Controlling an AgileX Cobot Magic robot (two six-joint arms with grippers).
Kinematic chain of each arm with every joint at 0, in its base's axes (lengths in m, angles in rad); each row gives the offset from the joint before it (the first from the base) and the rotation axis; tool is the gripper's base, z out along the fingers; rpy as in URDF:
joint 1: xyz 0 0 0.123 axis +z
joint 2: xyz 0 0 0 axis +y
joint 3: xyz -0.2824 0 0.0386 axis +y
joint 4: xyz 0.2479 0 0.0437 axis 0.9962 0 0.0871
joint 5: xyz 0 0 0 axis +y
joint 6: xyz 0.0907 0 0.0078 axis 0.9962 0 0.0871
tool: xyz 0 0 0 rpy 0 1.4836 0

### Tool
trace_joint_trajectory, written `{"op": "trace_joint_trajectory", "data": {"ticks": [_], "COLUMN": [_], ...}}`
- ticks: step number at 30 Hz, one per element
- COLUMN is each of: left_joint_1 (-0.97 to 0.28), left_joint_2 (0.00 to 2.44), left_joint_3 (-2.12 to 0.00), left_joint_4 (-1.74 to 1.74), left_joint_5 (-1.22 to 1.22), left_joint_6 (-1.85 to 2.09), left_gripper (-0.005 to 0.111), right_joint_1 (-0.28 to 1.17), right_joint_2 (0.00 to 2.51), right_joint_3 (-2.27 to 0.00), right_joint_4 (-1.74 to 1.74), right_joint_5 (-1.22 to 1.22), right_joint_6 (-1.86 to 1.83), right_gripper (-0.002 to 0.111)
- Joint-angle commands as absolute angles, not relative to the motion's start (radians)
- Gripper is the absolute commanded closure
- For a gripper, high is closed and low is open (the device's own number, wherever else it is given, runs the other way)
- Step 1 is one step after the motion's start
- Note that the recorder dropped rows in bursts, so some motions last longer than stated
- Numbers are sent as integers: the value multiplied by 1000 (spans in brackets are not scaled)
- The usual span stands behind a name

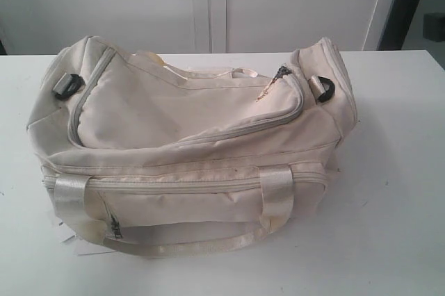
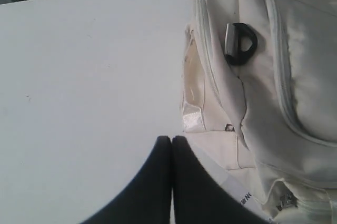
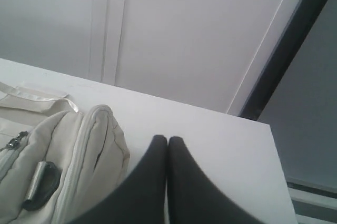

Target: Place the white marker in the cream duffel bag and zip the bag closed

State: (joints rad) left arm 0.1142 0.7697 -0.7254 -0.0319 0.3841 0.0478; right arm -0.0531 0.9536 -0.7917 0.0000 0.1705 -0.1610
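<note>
So the white marker isn't showing up in any view right now, meaning I can't say which way it's lying from either end effector or how its long axis is pointing. My guess is it's either hiding behind the bag or already sitting inside.

The cream duffel bag (image 1: 195,136) is sitting mid-tabletop (image 1: 396,192) with its long axis running left to right. The left end effector (image 2: 171,139) is hovering closed and empty just off the bag's left end, near the black ring (image 2: 241,43). The right end effector (image 3: 167,139) is doing the same at the right end, pinched together with nothing in it.

The zip pull (image 1: 278,77) is lying at the far right of the top panel, so I'm thinking the right arm is the nearer one for any zipper work. I can't tell if that zip is fully shut.

A bit of flat printed paper (image 2: 246,199) is poking out under the bag's near left corner; that's no marker.
</note>
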Motion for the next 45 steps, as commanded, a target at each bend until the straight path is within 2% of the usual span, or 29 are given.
{"op": "trace_joint_trajectory", "data": {"ticks": [1,12,33,45], "left_joint_1": [116,116,116,116], "left_joint_2": [663,536,524,314], "left_joint_3": [-707,-707,-705,-492], "left_joint_4": [-48,-45,-45,-45], "left_joint_5": [402,466,470,301], "left_joint_6": [21,36,80,26], "left_gripper": [107,107,107,107], "right_joint_1": [-60,-60,-60,-60], "right_joint_2": [927,731,725,725], "right_joint_3": [-733,-651,-651,-651], "right_joint_4": [0,34,53,53], "right_joint_5": [57,107,105,107], "right_joint_6": [-153,-148,-146,-146], "right_gripper": [108,108,108,108]}}
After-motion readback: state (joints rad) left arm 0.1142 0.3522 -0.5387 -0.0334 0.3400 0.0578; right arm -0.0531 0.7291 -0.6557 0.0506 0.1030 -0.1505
